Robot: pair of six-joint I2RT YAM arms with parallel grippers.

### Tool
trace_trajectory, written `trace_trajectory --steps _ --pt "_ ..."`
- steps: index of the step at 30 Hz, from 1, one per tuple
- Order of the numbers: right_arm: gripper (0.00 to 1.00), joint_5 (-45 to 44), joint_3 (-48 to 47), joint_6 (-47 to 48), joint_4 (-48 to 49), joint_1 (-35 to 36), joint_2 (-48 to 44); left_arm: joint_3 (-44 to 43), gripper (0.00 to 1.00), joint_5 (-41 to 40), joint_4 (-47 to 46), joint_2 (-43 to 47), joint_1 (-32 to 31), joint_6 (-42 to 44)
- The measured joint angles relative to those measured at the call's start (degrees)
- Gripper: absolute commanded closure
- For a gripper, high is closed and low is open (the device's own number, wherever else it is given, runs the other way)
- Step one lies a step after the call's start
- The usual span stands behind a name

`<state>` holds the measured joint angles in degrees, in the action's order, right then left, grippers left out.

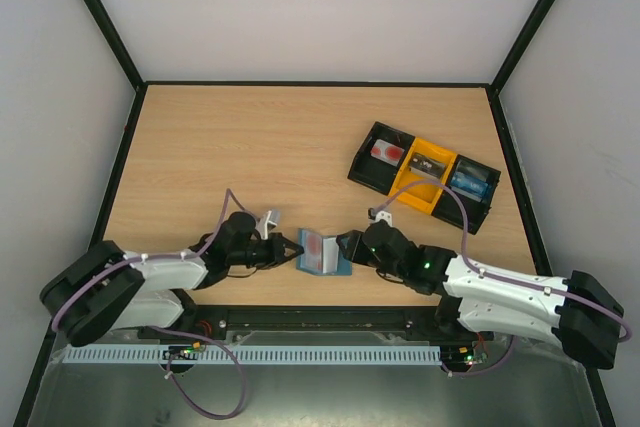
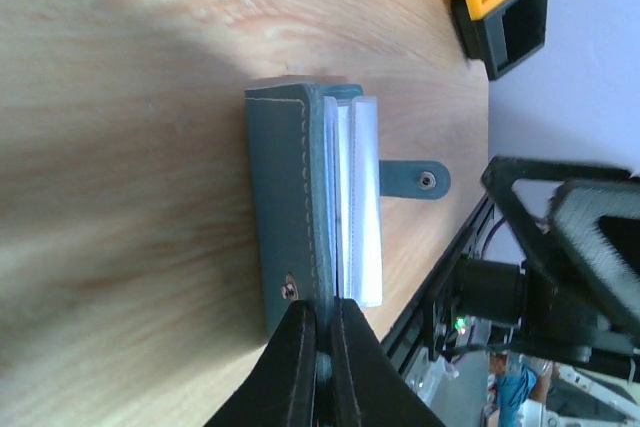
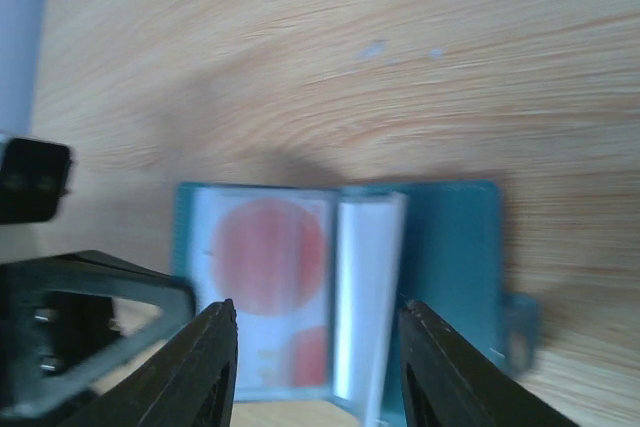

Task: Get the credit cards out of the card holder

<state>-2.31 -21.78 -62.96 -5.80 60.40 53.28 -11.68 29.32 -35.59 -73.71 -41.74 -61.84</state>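
A black-and-yellow tray (image 1: 364, 159) sits on the wooden table (image 1: 250, 147).

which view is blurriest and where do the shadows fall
right wrist: whole frame smeared, card holder edges soft; left wrist: stitching crisp, left gripper up close slightly soft, broad shadow on the table; top external: sharp, evenly lit, only faint shadows.

No word, number or brand is coming through clearly in any view. The card (image 3: 262, 277) lying face-up in the open card holder (image 3: 450, 247), just ahead of the right gripper (image 3: 318, 327), is showing only red discs (tiny yellowish marks beside the lower one are blurring out). Anything printed inside the tray (image 1: 362, 169) is appearing too small to read.
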Motion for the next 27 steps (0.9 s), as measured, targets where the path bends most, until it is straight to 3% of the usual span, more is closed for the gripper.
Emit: trace_trajectory --steps 7,12,16,27 --pt "0.55 6.5 -3.3 -0.3 7.6 1.7 5.8 4.2 0.97 -5.2 1.4 6.0 -5.5 -1.9" --pt "0.51 8.6 -5.1 -0.5 11.3 4.7 14.5 7.6 0.97 -6.3 -0.4 7.1 -5.9 -4.5" --pt "0.42 8.9 -6.9 -0.7 12.7 6.4 19.2 7.5 0.97 -7.9 1.0 10.3 -6.0 -4.6" --pt "0.39 8.7 -7.6 -0.5 14.7 6.7 23.6 7.0 0.97 -12.2 7.5 19.0 -6.0 -4.1"
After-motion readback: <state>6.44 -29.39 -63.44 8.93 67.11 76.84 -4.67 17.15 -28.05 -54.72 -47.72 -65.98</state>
